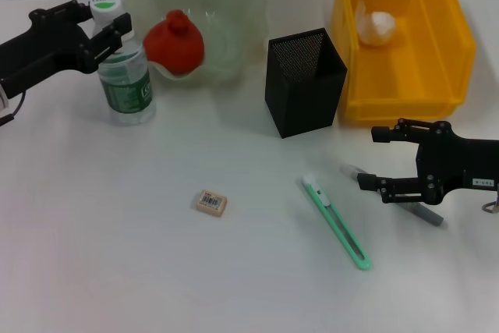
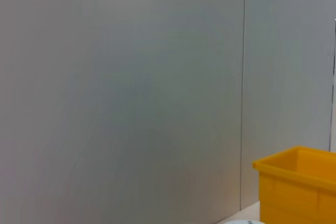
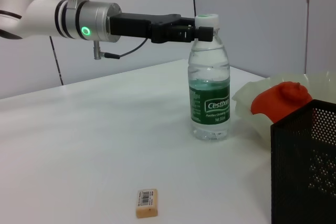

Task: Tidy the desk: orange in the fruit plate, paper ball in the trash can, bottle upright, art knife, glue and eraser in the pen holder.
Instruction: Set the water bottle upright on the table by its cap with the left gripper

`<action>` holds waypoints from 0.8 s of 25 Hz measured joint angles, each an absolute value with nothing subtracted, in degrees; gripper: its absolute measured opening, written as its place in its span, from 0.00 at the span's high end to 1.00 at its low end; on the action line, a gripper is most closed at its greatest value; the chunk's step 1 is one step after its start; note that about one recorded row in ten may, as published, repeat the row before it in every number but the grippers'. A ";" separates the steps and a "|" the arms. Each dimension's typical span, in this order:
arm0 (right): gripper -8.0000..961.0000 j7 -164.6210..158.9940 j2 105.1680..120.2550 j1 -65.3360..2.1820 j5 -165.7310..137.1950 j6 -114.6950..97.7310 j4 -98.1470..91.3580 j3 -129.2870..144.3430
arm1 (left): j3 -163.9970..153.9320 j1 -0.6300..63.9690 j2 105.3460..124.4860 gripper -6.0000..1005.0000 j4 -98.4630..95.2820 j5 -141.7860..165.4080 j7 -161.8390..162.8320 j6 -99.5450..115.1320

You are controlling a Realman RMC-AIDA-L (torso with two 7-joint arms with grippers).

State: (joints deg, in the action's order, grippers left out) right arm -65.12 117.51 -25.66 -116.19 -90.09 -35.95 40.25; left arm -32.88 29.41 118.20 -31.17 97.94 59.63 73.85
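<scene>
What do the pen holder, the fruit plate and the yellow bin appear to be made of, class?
Pen holder: probably metal mesh, matt black; fine holes show through its walls.
Fruit plate: clear glass or plastic, faintly green, glossy, with a wavy rim; the look leaves it open.
Yellow bin: most likely moulded plastic, smooth and opaque, with thick even walls.

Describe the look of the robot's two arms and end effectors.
Both end effectors are matte black with long, flat, angular fingers. The left end effector mounts on a silver cuff carrying a glowing green ring, behind which the arm is white, with a thin black cable hanging below. The right end effector shows a small white label on its body.
</scene>
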 joint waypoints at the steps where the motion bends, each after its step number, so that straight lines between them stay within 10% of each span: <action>1: 0.14 -65.12 117.51 -25.66 -116.19 -90.09 -35.95 40.25 | -32.88 29.41 118.20 0.54 -31.17 97.94 59.63 73.85; 20: 0.14 -65.12 117.51 -25.66 -116.19 -90.08 -35.94 40.16 | -32.62 29.44 118.21 0.54 -31.03 97.81 59.44 74.12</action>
